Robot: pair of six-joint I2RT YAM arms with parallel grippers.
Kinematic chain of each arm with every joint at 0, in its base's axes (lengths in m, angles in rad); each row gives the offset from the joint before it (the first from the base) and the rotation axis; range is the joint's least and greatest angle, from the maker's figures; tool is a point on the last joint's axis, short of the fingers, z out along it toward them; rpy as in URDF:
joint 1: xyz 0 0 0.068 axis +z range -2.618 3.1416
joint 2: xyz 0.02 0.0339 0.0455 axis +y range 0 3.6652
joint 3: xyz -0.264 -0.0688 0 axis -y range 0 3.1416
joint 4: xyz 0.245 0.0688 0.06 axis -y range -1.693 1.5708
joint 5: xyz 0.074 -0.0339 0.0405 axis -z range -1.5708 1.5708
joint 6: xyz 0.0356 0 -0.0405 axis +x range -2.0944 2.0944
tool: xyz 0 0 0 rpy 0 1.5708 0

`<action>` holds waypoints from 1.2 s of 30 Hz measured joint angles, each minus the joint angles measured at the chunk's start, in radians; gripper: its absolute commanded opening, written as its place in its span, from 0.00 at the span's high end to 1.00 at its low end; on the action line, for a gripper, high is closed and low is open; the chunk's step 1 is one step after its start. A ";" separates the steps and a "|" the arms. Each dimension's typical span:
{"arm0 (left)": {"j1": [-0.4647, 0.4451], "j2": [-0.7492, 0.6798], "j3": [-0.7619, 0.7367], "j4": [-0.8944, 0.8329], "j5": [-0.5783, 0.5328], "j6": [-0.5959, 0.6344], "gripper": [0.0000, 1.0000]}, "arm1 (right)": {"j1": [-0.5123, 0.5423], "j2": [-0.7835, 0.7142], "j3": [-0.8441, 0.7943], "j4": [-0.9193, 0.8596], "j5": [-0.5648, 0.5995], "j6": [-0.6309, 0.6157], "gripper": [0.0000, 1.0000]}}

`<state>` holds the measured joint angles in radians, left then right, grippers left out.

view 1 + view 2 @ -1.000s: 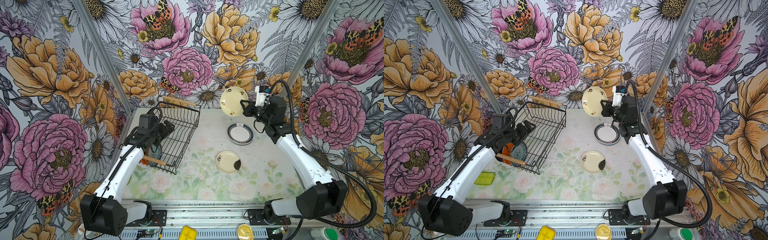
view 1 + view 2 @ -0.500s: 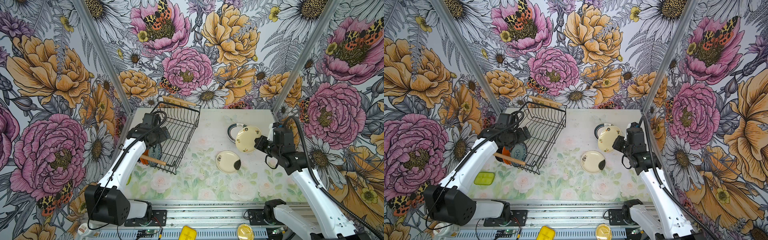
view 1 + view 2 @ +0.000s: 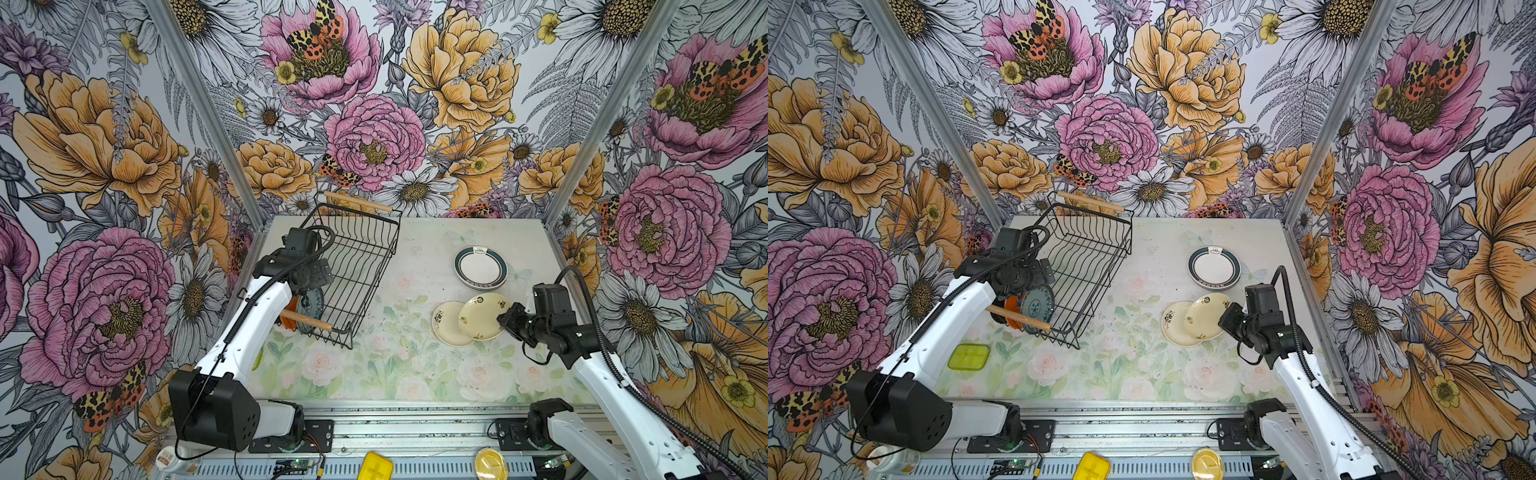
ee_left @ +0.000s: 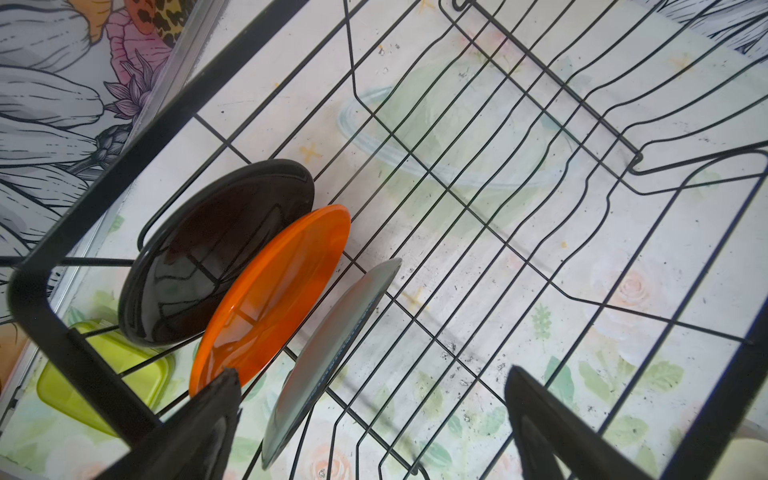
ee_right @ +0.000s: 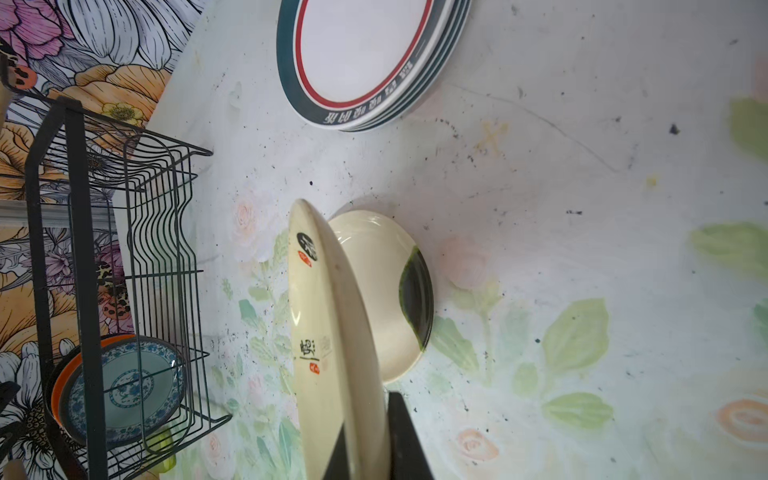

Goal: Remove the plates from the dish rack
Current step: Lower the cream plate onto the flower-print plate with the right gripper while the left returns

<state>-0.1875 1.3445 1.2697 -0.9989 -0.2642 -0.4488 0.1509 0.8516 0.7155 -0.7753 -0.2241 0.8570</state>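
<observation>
My right pincer (image 3: 505, 322) has carried its clamped cream plate (image 3: 480, 316) down over a second cream plate (image 3: 444, 328) on the right of the desk (image 3: 374, 374), near the teal-rimmed stack (image 3: 481, 269). Three plates (image 4: 270, 295) wait in the dish rack (image 3: 357, 266) at left, under my wide-open left pincer (image 4: 370, 378).

The dish rack (image 3: 357, 257) stands left rear on the table (image 3: 374, 374), three plates (image 4: 270, 291) upright in its near end. Right: a plate stack (image 3: 481, 269); before it, a tilted plate (image 3: 482, 318) overlapping a flat plate (image 3: 444, 332).

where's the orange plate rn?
The orange plate stands on edge in the dish rack, left in both top views, between the black plate and the blue-grey plate.
</observation>
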 measured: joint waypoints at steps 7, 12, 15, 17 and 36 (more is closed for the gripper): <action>0.000 0.000 0.000 0.000 -0.011 0.013 0.01 | 0.000 0.043 -0.062 0.045 -0.046 0.002 1.00; 0.000 0.000 -0.008 0.000 -0.013 0.015 0.01 | 0.000 0.096 -0.116 0.117 -0.076 0.008 1.00; 0.000 0.000 -0.014 0.002 -0.013 0.015 0.01 | 0.000 0.120 -0.132 0.149 -0.089 0.011 1.00; 0.000 0.000 -0.020 0.002 -0.013 0.016 0.01 | 0.000 0.128 -0.139 0.170 -0.095 0.011 1.00; 0.000 -0.009 -0.042 0.011 -0.013 0.022 0.01 | 0.001 0.241 -0.150 0.295 -0.122 0.018 1.00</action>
<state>-0.1875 1.3357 1.2282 -0.9878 -0.2768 -0.4271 0.1520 1.0931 0.5655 -0.4805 -0.3458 0.8745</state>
